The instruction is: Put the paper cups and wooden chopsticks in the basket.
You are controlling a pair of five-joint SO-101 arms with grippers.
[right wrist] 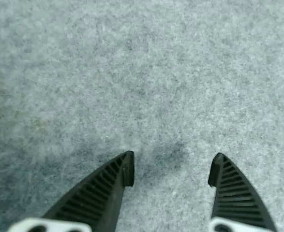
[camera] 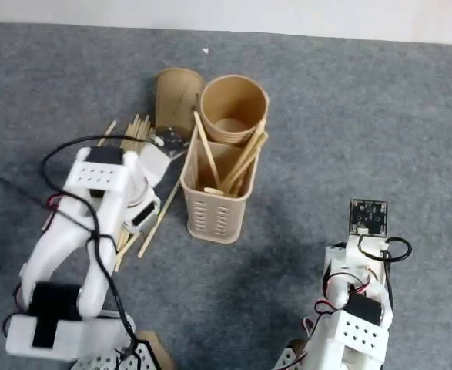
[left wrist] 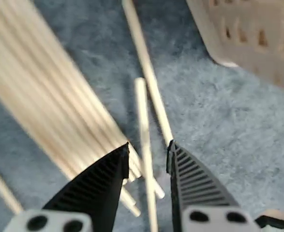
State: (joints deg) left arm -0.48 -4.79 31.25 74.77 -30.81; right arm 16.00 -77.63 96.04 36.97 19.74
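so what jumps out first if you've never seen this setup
The beige basket in the middle of the grey mat, with a paper cup and several chopsticks sticking out of it. Just to its left a second paper cup lies on the mat by a loose pile of chopsticks, where the left gripper hangs open astride one stick. The right gripper sits open over bare mat, off to the side.

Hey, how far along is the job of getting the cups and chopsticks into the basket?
Done: several chopsticks stand in the basket, one cup seemingly too. In hand: left end effector open astride a loose chopstick. Left: the chopstick pile, the second cup.
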